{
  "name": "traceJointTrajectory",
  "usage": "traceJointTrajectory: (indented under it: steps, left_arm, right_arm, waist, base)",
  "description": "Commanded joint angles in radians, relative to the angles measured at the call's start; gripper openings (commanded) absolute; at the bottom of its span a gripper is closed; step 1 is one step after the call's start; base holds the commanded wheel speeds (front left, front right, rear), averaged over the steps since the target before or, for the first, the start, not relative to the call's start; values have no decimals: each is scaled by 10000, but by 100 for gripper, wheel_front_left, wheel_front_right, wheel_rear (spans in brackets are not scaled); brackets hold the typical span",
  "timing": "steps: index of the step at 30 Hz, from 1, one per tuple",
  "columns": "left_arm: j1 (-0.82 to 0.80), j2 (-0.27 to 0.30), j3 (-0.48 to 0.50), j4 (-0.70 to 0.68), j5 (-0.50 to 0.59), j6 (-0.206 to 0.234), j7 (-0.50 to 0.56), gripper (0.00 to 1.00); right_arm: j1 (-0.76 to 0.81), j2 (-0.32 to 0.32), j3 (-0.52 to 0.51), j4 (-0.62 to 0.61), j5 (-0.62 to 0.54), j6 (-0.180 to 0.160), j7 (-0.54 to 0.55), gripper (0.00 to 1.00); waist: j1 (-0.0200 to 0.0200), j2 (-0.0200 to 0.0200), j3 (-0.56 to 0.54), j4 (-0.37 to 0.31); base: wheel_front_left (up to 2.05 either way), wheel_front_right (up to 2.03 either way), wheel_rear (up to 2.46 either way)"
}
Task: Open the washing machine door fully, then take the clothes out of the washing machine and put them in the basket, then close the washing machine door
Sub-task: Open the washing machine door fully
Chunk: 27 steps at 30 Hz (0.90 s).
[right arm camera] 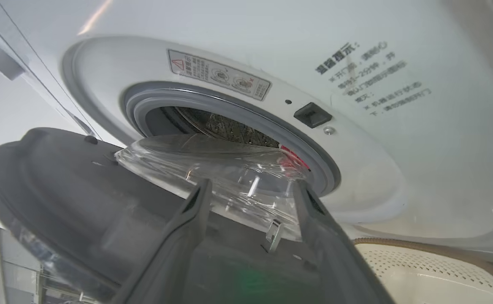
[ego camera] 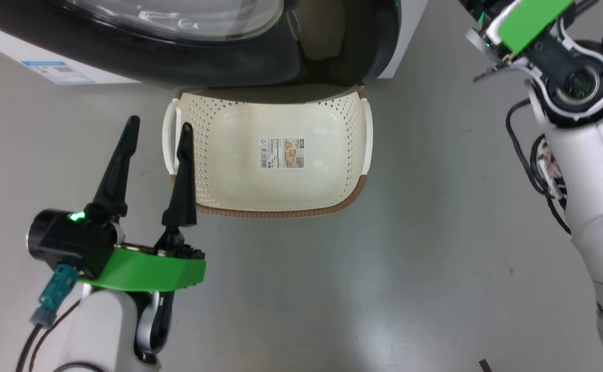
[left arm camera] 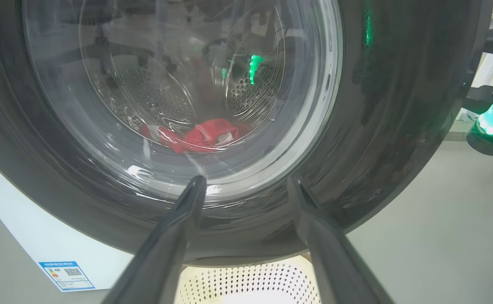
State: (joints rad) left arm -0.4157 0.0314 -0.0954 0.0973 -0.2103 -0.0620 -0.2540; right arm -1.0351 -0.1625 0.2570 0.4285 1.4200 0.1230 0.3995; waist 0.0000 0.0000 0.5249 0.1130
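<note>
The washing machine door (ego camera: 229, 67), with its black rim and glass bowl, stands partly open over the far end of the basket (ego camera: 281, 213). In the right wrist view the door (right arm camera: 60, 198) is swung away from the washing machine (right arm camera: 398, 147), its glass bowl near the grey ring. My right gripper (right arm camera: 251, 183) is open beside the door's inner face with nothing between its fingers. Red clothes (left arm camera: 200, 137) lie in the drum behind the glass, and a bit of the clothes (right arm camera: 291, 158) shows at the ring. My left gripper (ego camera: 159, 123) is open at the basket's left handle and faces the door (left arm camera: 377, 126).
The cream basket (right arm camera: 419, 270) sits on the grey floor right under the door, with a paper label (ego camera: 282, 153) on its bottom. My right forearm (ego camera: 585, 170) fills the right edge. A blue energy sticker (ego camera: 58, 71) marks the machine's white front. Open floor lies in front of the basket.
</note>
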Motion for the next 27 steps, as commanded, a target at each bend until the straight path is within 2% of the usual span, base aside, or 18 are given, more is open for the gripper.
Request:
traceJointTrajectory:
  steps: [1, 5, 10, 11, 13, 17, 19, 21, 27]
  left_arm:
    - [-40, 189, 355, -207, 95, -8, -78, 100]
    - [10, 189, 375, -184, 90, -18, -78, 100]
    - [104, 189, 426, -152, 90, -27, -78, 100]
    - [104, 189, 426, -152, 90, -27, -78, 100]
    - [152, 189, 445, -163, 93, -21, -78, 100]
    - [207, 189, 509, -191, 147, -30, -78, 100]
    - [201, 189, 546, -234, 180, -19, -78, 100]
    - [181, 189, 585, -295, 216, -9, -78, 100]
    - [116, 189, 631, -381, 272, -16, -78, 100]
  right_arm:
    - [351, -60, 336, -575, -417, 77, -526, 100]
    - [858, -686, 1141, -1126, -1170, 77, -2201, 100]
    - [1341, -1266, 1746, -548, -2046, 77, -4644, 100]
    - [1341, -1266, 1746, -548, -2046, 77, -4644, 100]
    - [1512, -1371, 1974, -257, -2315, 77, -5557, 100]
    - [1713, -1585, 2226, 332, -3342, 77, -6523, 100]
    - [1792, -1547, 1936, 402, -4115, 77, -6597, 100]
    - [1996, -1374, 1220, 110, -5313, 77, -6605, 100]
    - [3297, -261, -648, -1189, -8313, 77, -6610, 100]
  waist:
    - [0, 0, -50, -28]
    - [0, 0, -153, -69]
    - [0, 0, -308, -140]
    - [0, 0, -308, -140]
    - [0, 0, -351, -183]
    - [0, 0, -377, -295]
    - [0, 0, -352, -359]
    - [0, 0, -292, -421]
    - [0, 0, -201, -508]
  base:
    - [0, 0, 0]
    - [0, 0, 0]
    - [0, 0, 0]
    - [0, 0, 0]
    - [0, 0, 0]
    - [0, 0, 0]
    - [0, 0, 0]
    - [0, 0, 0]
    - [0, 0, 0]
